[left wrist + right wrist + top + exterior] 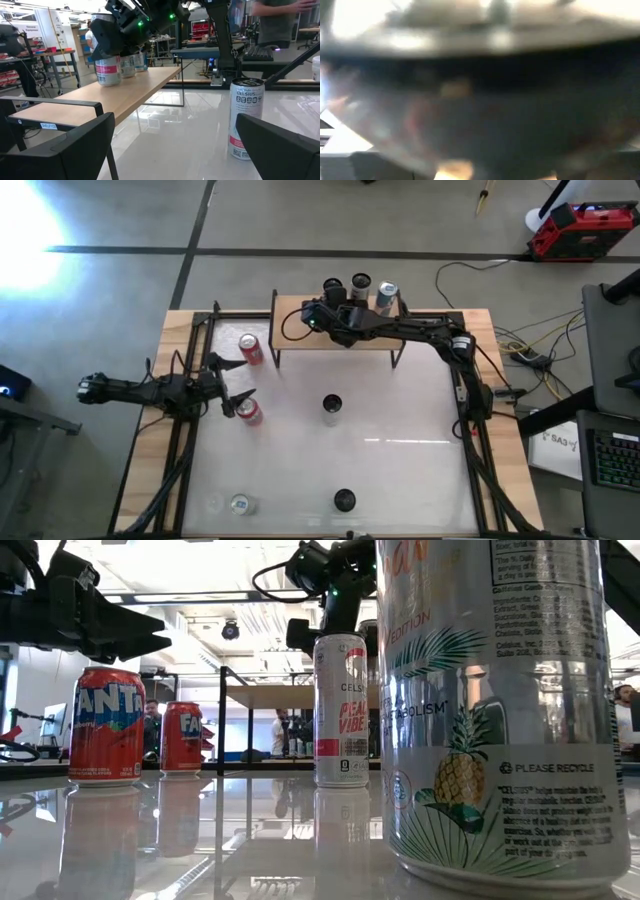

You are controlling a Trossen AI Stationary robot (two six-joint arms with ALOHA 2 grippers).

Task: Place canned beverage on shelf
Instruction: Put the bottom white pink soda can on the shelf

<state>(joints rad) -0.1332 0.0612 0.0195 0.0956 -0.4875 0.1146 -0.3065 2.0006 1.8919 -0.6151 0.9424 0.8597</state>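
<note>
The shelf is a tan wooden top on thin black legs at the table's far side; it also shows in the left wrist view. Three cans stand on it. My right gripper is shut on the leftmost one, a white-and-pink can. The other two cans stand right of it. My left gripper is open and empty at the table's left, between two red Fanta cans. The right wrist view is filled by a dark blur. My right gripper holds the white-and-pink can by its upper part, fingers about level, coming from the table's near side. The can stands upright with its base on the shelf top. The gripper's body hides the fingertips.
A Celsius can stands at the table's middle, also in the left wrist view. Two more cans stand near the front edge. The low view shows one of them very close. People move in the room behind.
</note>
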